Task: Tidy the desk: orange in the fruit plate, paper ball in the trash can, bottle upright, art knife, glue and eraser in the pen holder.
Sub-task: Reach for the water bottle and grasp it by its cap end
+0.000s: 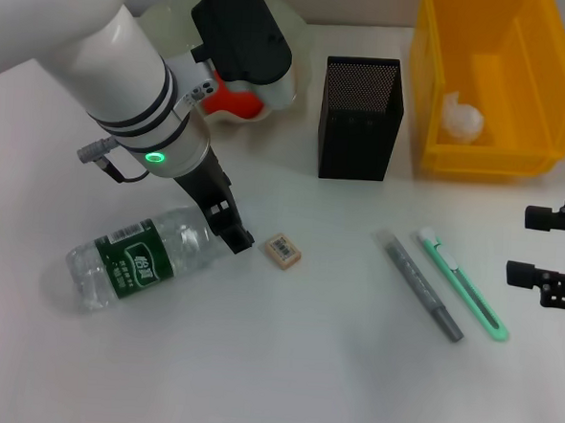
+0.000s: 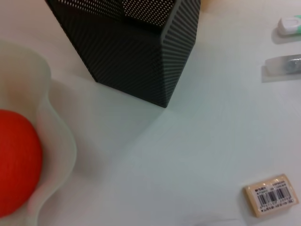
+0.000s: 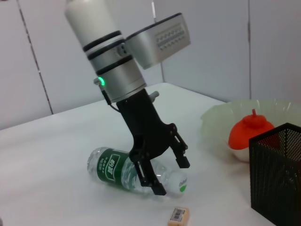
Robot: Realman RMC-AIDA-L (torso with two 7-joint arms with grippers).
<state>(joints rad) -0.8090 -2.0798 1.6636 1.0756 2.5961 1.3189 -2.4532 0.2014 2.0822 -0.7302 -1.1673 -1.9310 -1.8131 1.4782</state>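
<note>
The bottle [image 1: 135,265], lying near the tabletop's left edge, wears a green label with white characters too small to read. The eraser [image 2: 272,195] carries a barcode sticker whose digits are illegible.

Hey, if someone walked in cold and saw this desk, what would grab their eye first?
Probably the left claw, open and straddling the neck of the bottle lying on its side at front left. Next, the bright yellow bin at back right with the paper ball inside, beside the black mesh pen holder.
</note>
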